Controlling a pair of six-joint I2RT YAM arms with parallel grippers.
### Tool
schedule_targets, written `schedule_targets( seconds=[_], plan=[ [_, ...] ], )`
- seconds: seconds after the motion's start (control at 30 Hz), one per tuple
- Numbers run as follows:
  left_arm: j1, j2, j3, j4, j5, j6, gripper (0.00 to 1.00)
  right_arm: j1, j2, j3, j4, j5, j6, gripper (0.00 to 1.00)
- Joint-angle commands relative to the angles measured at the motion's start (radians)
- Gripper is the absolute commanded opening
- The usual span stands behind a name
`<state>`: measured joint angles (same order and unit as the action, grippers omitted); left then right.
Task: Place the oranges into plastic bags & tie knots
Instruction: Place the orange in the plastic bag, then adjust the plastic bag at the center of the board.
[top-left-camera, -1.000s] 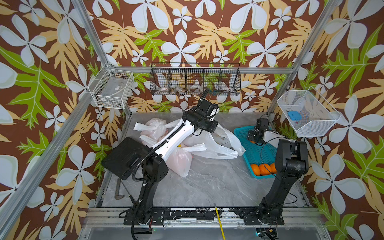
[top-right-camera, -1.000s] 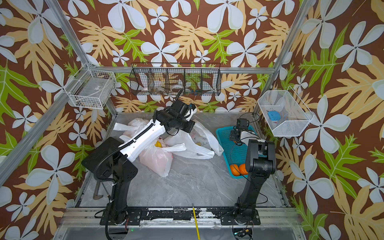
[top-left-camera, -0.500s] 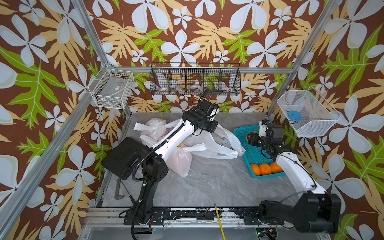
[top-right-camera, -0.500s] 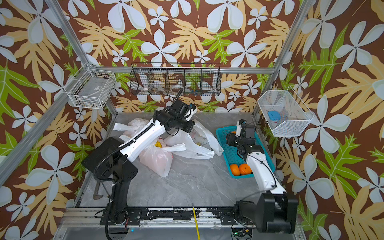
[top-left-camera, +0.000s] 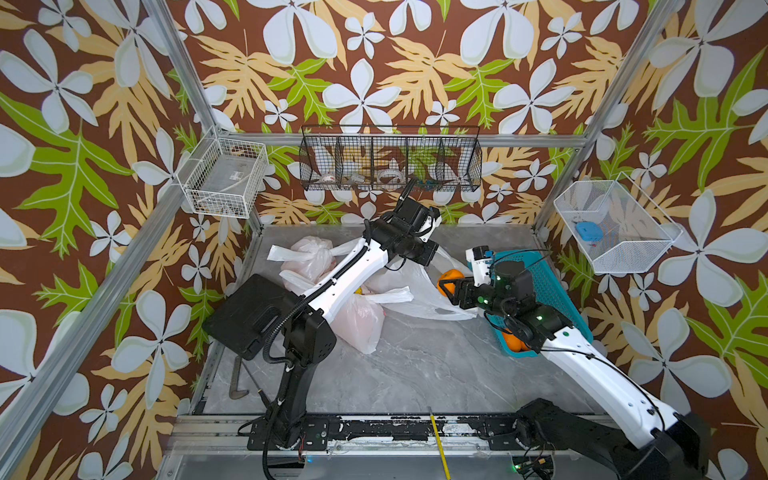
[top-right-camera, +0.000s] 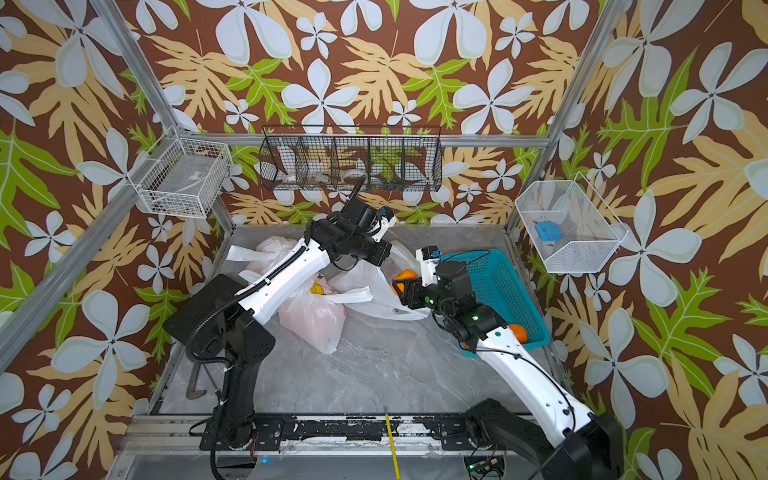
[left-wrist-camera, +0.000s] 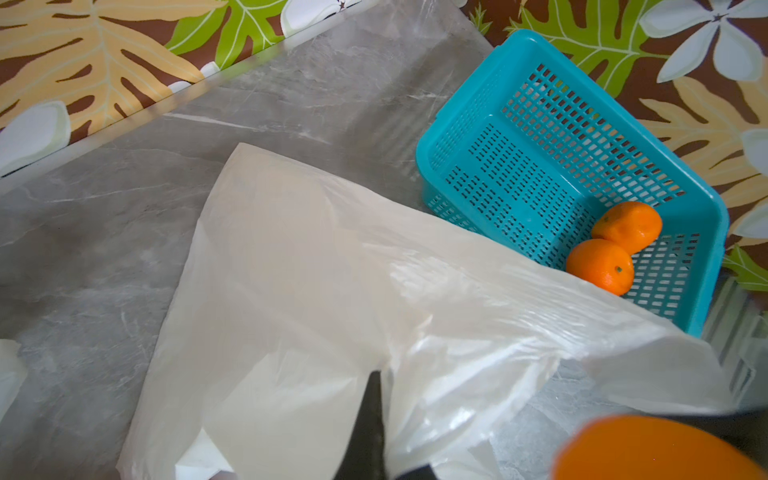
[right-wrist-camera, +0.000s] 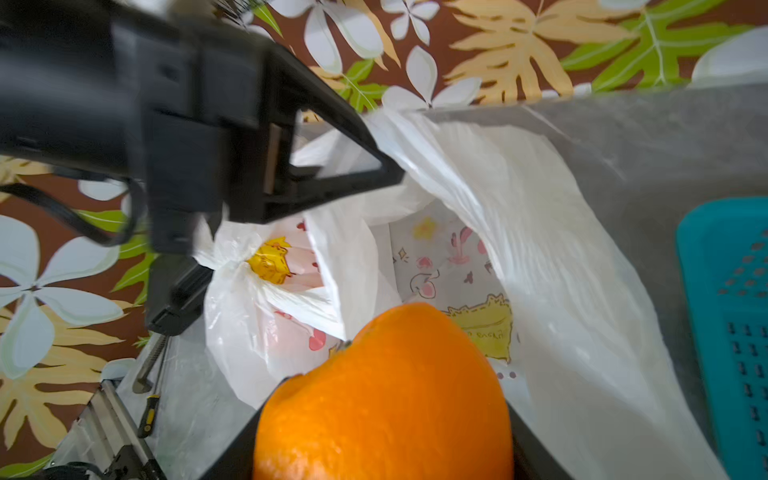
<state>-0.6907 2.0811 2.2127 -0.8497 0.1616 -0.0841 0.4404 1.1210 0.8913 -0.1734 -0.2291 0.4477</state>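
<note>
At 2 o'clock on the table (top-left-camera: 415, 374), both top views show the right gripper (top-left-camera: 446, 286) half open, holding an orange (top-left-camera: 452, 275) by the open bag (top-left-camera: 419, 301). Left wrist: two of the oranges (left-wrist-camera: 600, 268) in the basket (left-wrist-camera: 582, 129). Right wrist: left gripper (right-wrist-camera: 382, 176) pinched tight on the open bag's rim.

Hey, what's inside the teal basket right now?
Three oranges lie side by side at one end of the teal basket; the rest of its visible floor is bare. The white bag covers one corner there, and the right arm hides part in both top views.
</note>
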Motion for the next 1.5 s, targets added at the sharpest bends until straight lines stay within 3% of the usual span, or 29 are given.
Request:
schedule_targets(
  seconds=[0.0, 0.17, 0.33, 0.43, 0.6, 0.77, 0.87, 1.0, 1.2, 1.47],
  plan=[
    [0.001, -0.014, -0.002, -0.001, 0.002, 0.001, 0.00, 0.007, 0.065, 0.000, 0.153, 0.107, -0.004, 0.55],
    [0.001, -0.020, -0.010, -0.003, 0.026, 0.003, 0.00, 0.006, 0.252, 0.058, 0.233, 0.122, -0.043, 0.60],
    [0.005, -0.022, -0.010, 0.001, -0.013, -0.017, 0.00, 0.007, 0.365, 0.133, 0.239, 0.084, -0.054, 0.85],
    [0.015, -0.014, -0.013, 0.010, -0.013, -0.035, 0.00, 0.006, 0.307, 0.145, 0.178, 0.107, -0.070, 0.93],
    [0.035, 0.007, -0.014, 0.028, -0.018, -0.048, 0.00, 0.006, 0.117, 0.116, -0.019, 0.142, -0.083, 0.90],
    [0.053, 0.019, -0.030, 0.047, -0.032, -0.053, 0.00, -0.003, -0.090, 0.075, -0.221, 0.291, -0.060, 0.93],
    [0.059, 0.013, -0.049, 0.059, -0.042, -0.054, 0.00, -0.095, -0.188, 0.020, -0.296, 0.336, -0.027, 0.96],
    [0.059, 0.006, -0.074, 0.090, -0.023, -0.052, 0.00, -0.289, -0.281, -0.060, -0.288, 0.145, -0.023, 0.96],
    [0.059, 0.023, -0.066, 0.103, 0.028, -0.058, 0.00, -0.289, -0.233, -0.080, -0.187, -0.253, -0.047, 0.92],
    [0.059, 0.030, -0.050, 0.160, 0.054, -0.097, 0.00, -0.140, -0.171, -0.085, -0.146, -0.302, -0.068, 0.99]
  ],
)
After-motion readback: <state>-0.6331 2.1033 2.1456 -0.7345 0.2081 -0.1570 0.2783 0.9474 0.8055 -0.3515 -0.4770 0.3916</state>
